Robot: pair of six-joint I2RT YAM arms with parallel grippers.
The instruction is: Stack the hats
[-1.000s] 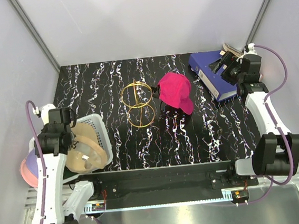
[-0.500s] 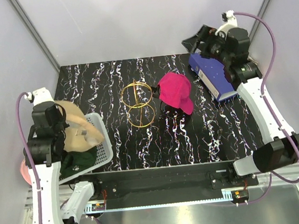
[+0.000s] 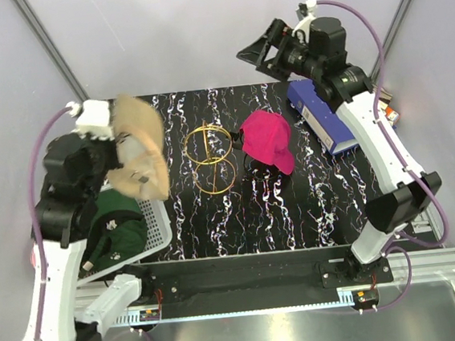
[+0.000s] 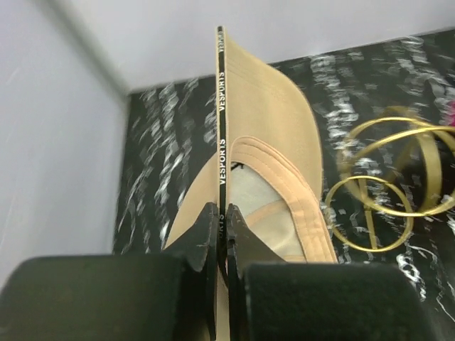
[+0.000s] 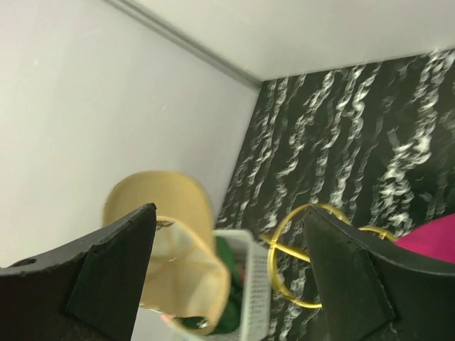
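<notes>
Left fingers clenched on the rim band of the tan cap; the cap sits edge-on between them, in the air over the white basket at the desk left side. Dark green cap in basket. Magenta cap on desk beside gold rings. Right fingers released, spread wide, holding nothing.

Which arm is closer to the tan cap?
Left. The left gripper is clamped on the edge of the tan cap; the right gripper hangs open, well away above the middle of the table's back edge.
</notes>
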